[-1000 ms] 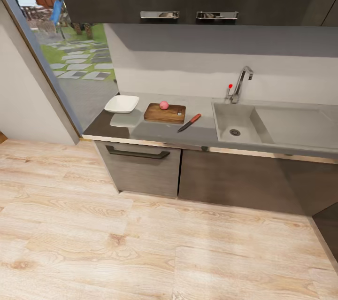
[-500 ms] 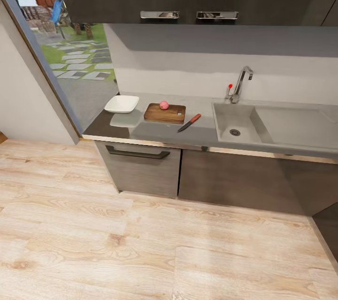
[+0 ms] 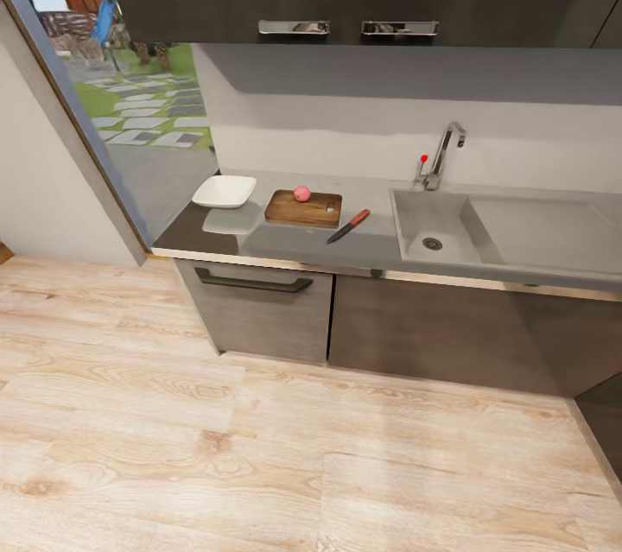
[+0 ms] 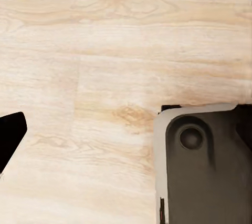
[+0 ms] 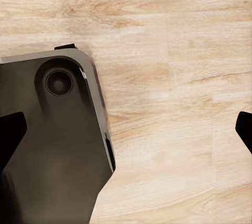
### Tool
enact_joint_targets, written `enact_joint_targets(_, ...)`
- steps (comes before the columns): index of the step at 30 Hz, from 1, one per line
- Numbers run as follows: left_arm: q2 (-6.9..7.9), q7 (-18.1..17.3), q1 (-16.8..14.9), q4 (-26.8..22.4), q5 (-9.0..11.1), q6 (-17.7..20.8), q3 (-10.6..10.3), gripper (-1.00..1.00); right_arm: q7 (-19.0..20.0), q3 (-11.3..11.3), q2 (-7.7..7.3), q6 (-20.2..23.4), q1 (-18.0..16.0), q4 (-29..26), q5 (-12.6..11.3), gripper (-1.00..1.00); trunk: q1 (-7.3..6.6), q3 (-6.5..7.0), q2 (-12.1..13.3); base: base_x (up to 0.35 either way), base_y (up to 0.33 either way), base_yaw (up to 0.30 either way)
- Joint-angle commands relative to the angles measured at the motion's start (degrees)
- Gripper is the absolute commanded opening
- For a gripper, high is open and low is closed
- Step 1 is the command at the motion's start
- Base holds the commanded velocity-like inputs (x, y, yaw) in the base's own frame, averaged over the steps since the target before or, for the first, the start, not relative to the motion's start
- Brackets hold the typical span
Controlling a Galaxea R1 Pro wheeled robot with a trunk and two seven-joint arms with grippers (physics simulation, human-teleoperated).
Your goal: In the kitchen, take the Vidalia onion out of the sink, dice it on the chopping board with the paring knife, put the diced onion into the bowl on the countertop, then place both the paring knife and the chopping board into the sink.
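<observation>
Nearest lay the pale wooden plank floor (image 3: 259, 448), over which both wrist views looked down. The right gripper (image 5: 126, 129) had its dark fingertips (image 5: 10, 134) spread wide apart; the left gripper had its fingertips spread wide too. Beyond stood the long glossy grey countertop (image 3: 285, 243). On it the slim red-handled paring knife (image 3: 348, 226) lay just beside the dark brown wooden chopping board (image 3: 303, 208), which carried the small pinkish-red Vidalia onion (image 3: 301, 193). The shallow white bowl (image 3: 225, 191) sat left of the board, the rectangular matte grey sink (image 3: 415, 219) to the right.
</observation>
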Motion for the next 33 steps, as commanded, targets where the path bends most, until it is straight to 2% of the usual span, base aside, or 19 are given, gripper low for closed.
enact_joint_targets(1, -0.01, -0.2, 1.1, -0.8, 0.8, -2.3, -0.3, 1.0, -0.2, -0.3, 0.05, 0.0, 0.0, -0.1, 0.5, 1.0, 0.04, -0.07, -0.1, 0.0, 0.0, 0.0)
enact_joint_targets(3, -0.12, 0.4, 5.0, -4.3, 1.0, -9.1, -0.3, 1.0, -0.2, -0.3, 0.05, 0.0, 0.0, -0.1, 0.5, 1.0, 0.04, -0.07, -0.1, 0.0, 0.0, 0.0)
enact_joint_targets(4, -0.16, 0.9, 5.8, -5.3, 1.0, -10.3, -0.2, 1.0, -0.2, -0.3, 0.05, 0.0, 0.0, -0.1, 0.5, 1.0, 0.04, -0.07, -0.1, 0.0, 0.0, 0.0)
enact_joint_targets(5, -0.23, 3.4, 7.6, -9.0, 1.1, -12.4, 1.0, 1.0, -0.2, -0.3, 0.05, 0.0, 0.0, -0.1, 0.5, 1.0, 0.04, -0.07, -0.1, 0.0, 0.0, 0.0)
enact_joint_targets(8, -0.23, 7.1, 10.1, -14.9, 1.1, -13.1, 4.5, 1.0, -0.2, -0.3, 0.05, 0.0, 0.0, -0.1, 0.5, 1.0, 0.04, -0.07, -0.1, 0.0, 0.0, 0.0)
enact_joint_targets(9, -0.23, 8.4, 11.8, -18.6, 1.0, -13.1, 5.8, 1.0, -0.2, -0.3, 0.05, 0.0, 0.0, -0.1, 0.5, 1.0, 0.04, -0.07, -0.1, 0.0, 0.0, 0.0)
enact_joint_targets(12, -0.44, 9.9, 16.1, -27.1, 0.7, -13.1, 8.5, 1.0, -0.2, -0.3, 0.05, 0.0, 0.0, -0.1, 0.5, 1.0, 0.04, -0.07, -0.1, 0.0, 0.0, 0.0)
enact_joint_targets(13, -0.57, 9.9, 16.9, -28.5, 0.5, -13.1, 9.4, 1.0, -0.2, -0.3, 0.05, 0.0, 0.0, -0.1, 0.5, 1.0, 0.04, -0.07, -0.1, 0.0, 0.0, 0.0)
enact_joint_targets(14, -0.87, 9.5, 18.2, -30.7, -0.3, -13.1, 11.9, 1.0, -0.2, -0.3, 0.05, 0.0, 0.0, -0.1, 0.5, 1.0, 0.04, -0.07, -0.1, 0.0, 0.0, 0.0)
enact_joint_targets(15, -1.1, 8.0, 19.2, -32.5, -1.9, -13.1, 14.7, 1.0, -0.2, -0.3, 0.05, 0.0, 0.0, -0.1, 0.5, 1.0, 0.04, -0.07, -0.1, 0.0, 0.0, 0.0)
enact_joint_targets(16, -1.22, 6.8, 19.7, -33.2, -3.0, -13.1, 16.0, 1.0, -0.2, -0.3, 0.05, 0.0, 0.0, -0.1, 0.5, 1.0, 0.04, -0.07, -0.1, 0.0, 0.0, 0.0)
enact_joint_targets(18, -1.66, -0.1, 20.9, -35.0, -8.4, -13.1, 20.6, 1.0, -0.2, -0.3, 0.05, 0.0, 0.0, -0.1, 0.5, 1.0, 0.04, -0.07, -0.1, 0.0, 0.0, 0.0)
enact_joint_targets(19, -1.74, -2.2, 21.1, -35.2, -9.7, -13.1, 21.8, 1.0, -0.2, -0.3, 0.05, 0.0, 0.0, -0.1, 0.5, 1.0, 0.04, -0.07, -0.1, 0.0, 0.0, 0.0)
enact_joint_targets(20, -1.88, -6.3, 21.3, -35.6, -11.8, -13.1, 24.6, 1.0, -0.2, -0.3, 0.05, 0.0, 0.0, -0.1, 0.5, 1.0, 0.04, -0.07, -0.1, 0.0, 0.0, 0.0)
enact_joint_targets(22, -2.28, -13.6, 21.6, -36.4, -14.1, -13.1, 30.3, 1.0, -0.2, -0.3, 0.05, 0.0, 0.0, -0.1, 0.5, 1.0, 0.04, -0.07, -0.1, 0.0, 0.0, 0.0)
enact_joint_targets(24, -2.91, -17.9, 21.7, -37.1, -14.8, -13.1, 33.0, 1.0, -0.2, -0.3, 0.05, 0.0, 0.0, -0.1, 0.5, 1.0, 0.04, -0.07, -0.1, 0.0, 0.0, 0.0)
enact_joint_targets(28, -3.86, -21.4, 22.0, -39.5, -15.4, -13.1, 35.4, 1.0, -0.2, -0.3, 0.05, 0.0, 0.0, -0.1, 0.5, 1.0, 0.04, -0.07, -0.1, 0.0, 0.0, 0.0)
enact_joint_targets(33, -4.91, -19.8, 22.2, -44.7, -15.6, -13.1, 36.1, 1.0, -0.2, -0.3, 0.05, 0.0, 0.0, -0.1, 0.5, 1.0, 0.04, -0.07, -0.1, 0.0, 0.0, 0.0)
